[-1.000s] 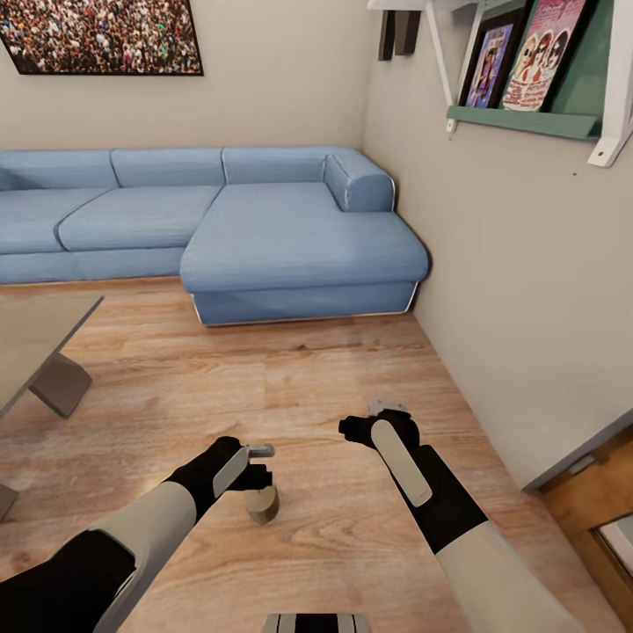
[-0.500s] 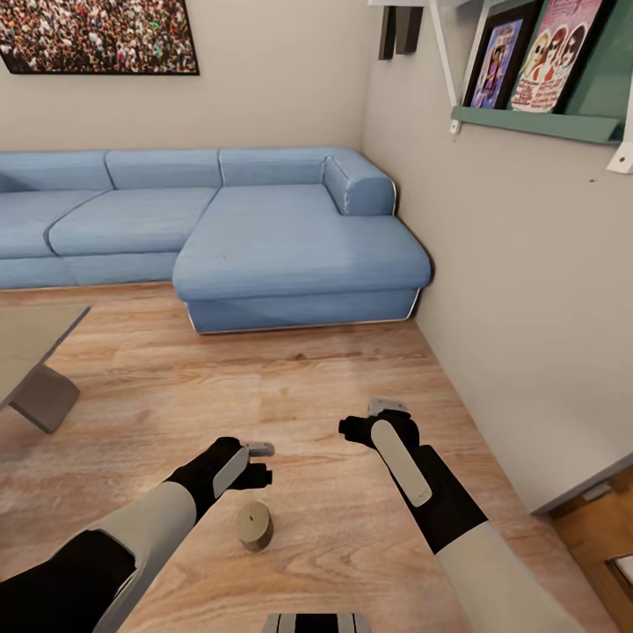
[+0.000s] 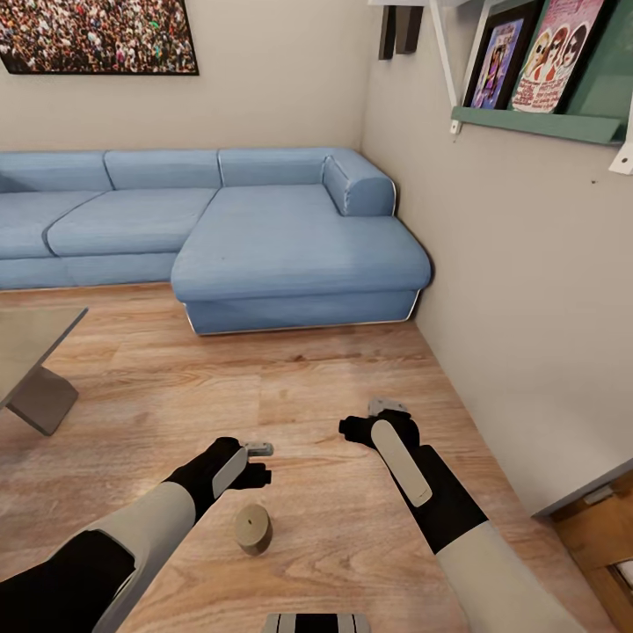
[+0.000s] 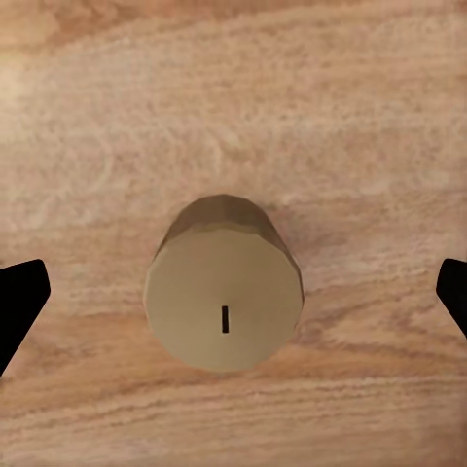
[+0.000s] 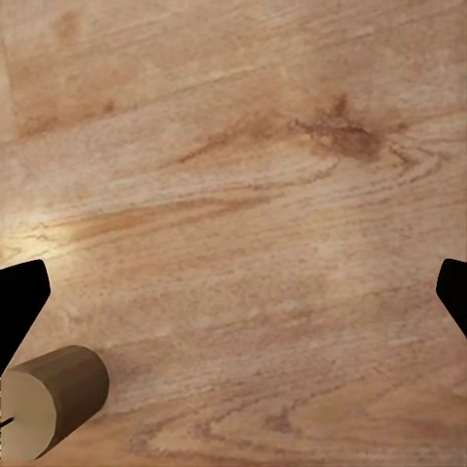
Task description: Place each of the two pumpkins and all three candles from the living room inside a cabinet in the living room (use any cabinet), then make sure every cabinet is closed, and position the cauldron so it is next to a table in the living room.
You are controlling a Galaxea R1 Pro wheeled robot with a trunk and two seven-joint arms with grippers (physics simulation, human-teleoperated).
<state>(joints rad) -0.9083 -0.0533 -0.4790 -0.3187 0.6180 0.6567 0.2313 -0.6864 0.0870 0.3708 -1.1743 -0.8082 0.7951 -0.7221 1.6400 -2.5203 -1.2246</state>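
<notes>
Standing upright on the floor, a candle sat well in front of the sofa, just below the left claw. That claw hung over it with fingers spread wide, touching nothing. The right claw, beside the candle and nearer the sofa, was likewise open and empty over bare boards.

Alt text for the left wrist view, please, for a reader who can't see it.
A short tan candle with a small dark wick stands upright on the wood floor, seen from directly above. The left gripper is open, its dark fingertips at either edge, clear of the candle.
</notes>
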